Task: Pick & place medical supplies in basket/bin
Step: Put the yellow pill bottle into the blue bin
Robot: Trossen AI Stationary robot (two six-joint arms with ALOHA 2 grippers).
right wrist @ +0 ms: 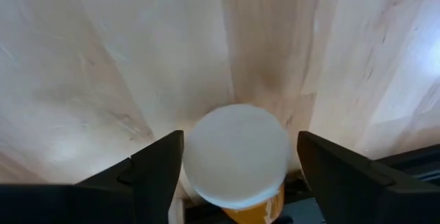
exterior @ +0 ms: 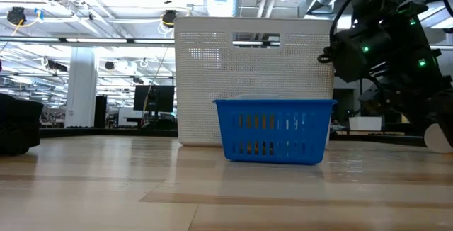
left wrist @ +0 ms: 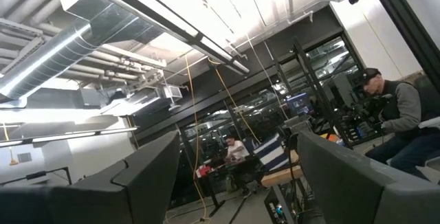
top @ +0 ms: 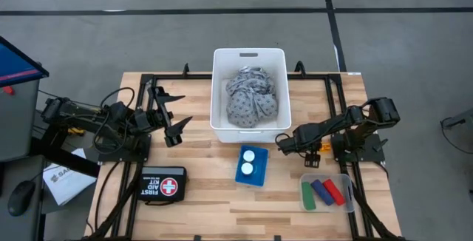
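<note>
An orange pill bottle with a white cap (right wrist: 237,155) stands between the fingers of my open right gripper (right wrist: 240,172), which looks down on it. In the high view the bottle shows as an orange spot (top: 320,150) under my right arm (top: 329,129), right of the blue basket. Two more white-capped bottles (top: 250,161) stand in the small blue basket (top: 251,178). The grey patterned cloth (top: 251,99) lies in the white bin (top: 219,86). Green, blue and red pieces (top: 325,191) lie in a clear tray. My left gripper (top: 176,111) waits open, left of the bin.
A black first aid kit (top: 164,185) lies near the table's near left. The clear tray (top: 347,197) sits at the near right. In the low view the blue basket (exterior: 274,128) stands before the white bin (exterior: 255,75). Bare wood lies between kit and basket. People sit in the room beyond (left wrist: 395,110).
</note>
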